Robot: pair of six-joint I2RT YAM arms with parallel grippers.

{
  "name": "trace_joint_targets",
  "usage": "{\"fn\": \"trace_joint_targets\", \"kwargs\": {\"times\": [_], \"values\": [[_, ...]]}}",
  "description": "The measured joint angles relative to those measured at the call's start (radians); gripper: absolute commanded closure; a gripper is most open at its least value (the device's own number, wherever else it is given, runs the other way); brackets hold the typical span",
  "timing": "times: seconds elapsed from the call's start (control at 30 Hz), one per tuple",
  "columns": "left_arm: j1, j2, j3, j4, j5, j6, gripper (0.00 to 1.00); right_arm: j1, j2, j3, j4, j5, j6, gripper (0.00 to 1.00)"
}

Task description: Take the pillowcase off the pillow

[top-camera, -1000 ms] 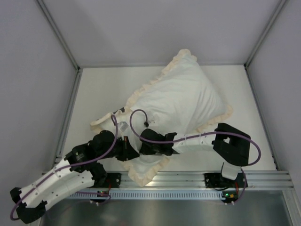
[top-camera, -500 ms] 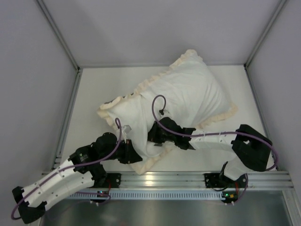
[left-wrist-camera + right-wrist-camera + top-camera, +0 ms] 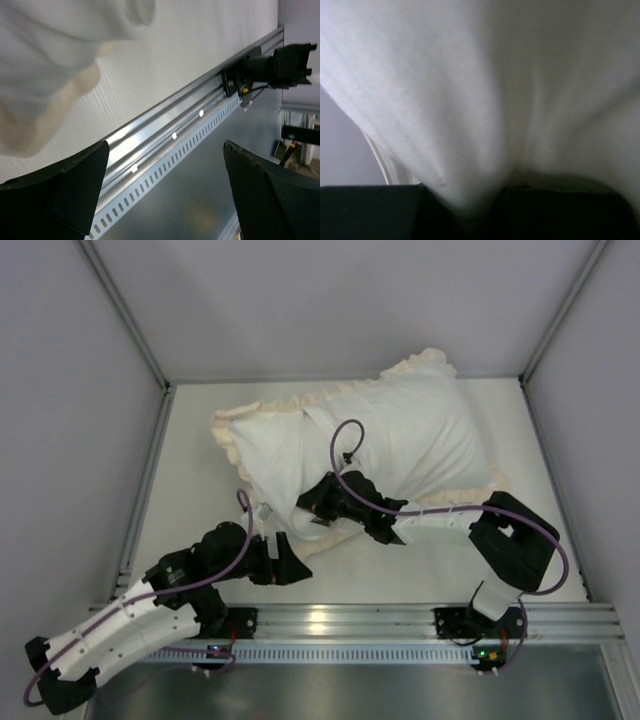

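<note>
Pillowcase (image 3: 400, 440) lies white side up across the table (image 3: 200, 460), looks stuffed.
My right gripper (image 3: 312, 508) pinches its near fabric; left gripper (image 3: 290, 565) gapes wide, empty. Soft, light, bunchy, I judge; I'd grab the frill (image 3: 228, 435).

The pillowcase (image 3: 410, 435) blocks the middle; bare table (image 3: 190, 485) lies left of it.

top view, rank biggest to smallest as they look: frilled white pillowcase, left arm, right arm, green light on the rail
1. White pillowcase with cream ruffled frill.
2. White-and-black left arm and right arm, too alike to rank.
3. Tiny green light.
</note>
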Motion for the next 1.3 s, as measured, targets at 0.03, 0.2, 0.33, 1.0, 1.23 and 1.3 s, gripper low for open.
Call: {"fn": "trace_joint_targets", "kwargs": {"times": [0.03,0.2,0.33,1.0,1.23,1.3], "values": [[0.000,-0.006,0.002,-0.002,-0.032,-0.011,0.01,0.002,-0.016,-0.013,-0.002,0.001,0.004,1.00],[0.000,-0.021,0.058,-0.017,-0.212,-0.069,0.01,0.011,-0.092,-0.072,-0.013,0.004,0.014,1.00],[0.000,0.052,0.131,-0.025,-0.332,-0.099,0.01,0.017,-0.106,-0.078,-0.025,0.013,0.014,1.00],[0.000,0.346,0.219,-0.016,-0.471,-0.077,0.93,0.042,-0.135,-0.091,-0.047,0.052,0.011,1.00],[0.000,0.357,0.206,-0.007,-0.473,-0.069,1.00,0.053,-0.152,-0.092,-0.071,0.067,0.004,1.00],[0.000,0.352,0.194,0.010,-0.455,-0.065,1.00,0.053,-0.156,-0.092,-0.073,0.070,0.003,1.00]]}}
